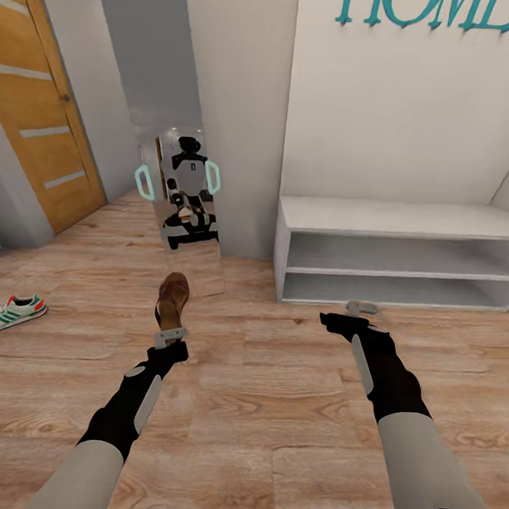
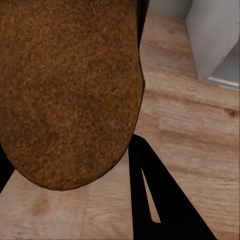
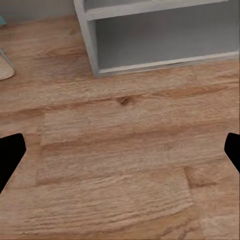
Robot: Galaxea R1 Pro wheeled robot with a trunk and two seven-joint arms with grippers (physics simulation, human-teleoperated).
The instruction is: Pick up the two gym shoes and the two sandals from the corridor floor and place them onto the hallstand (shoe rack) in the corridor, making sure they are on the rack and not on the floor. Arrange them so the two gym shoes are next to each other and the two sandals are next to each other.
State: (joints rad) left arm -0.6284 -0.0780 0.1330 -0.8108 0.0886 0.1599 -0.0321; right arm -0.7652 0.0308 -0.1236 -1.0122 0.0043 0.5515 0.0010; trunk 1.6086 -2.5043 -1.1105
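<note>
Corridor floor [image 1: 277,404], left hand [image 1: 169,338] gripping sandal [image 1: 172,298], toe toward mirror [image 1: 189,200]

brown sandal [image 1: 173,295], white teal-striped gym shoe [image 1: 15,311].

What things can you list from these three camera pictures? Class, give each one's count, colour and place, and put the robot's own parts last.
sandal: one, dark brown, held at the left hand
gym shoe: one, white with green stripes, floor at far left
hallstand: one, light grey, against right wall
mirror: one, leaning on the wall, reflects robot
door: one, orange wood, left
floor: light brown planks
left hand: black, shut on sandal
right hand: black, open, before hallstand
</note>
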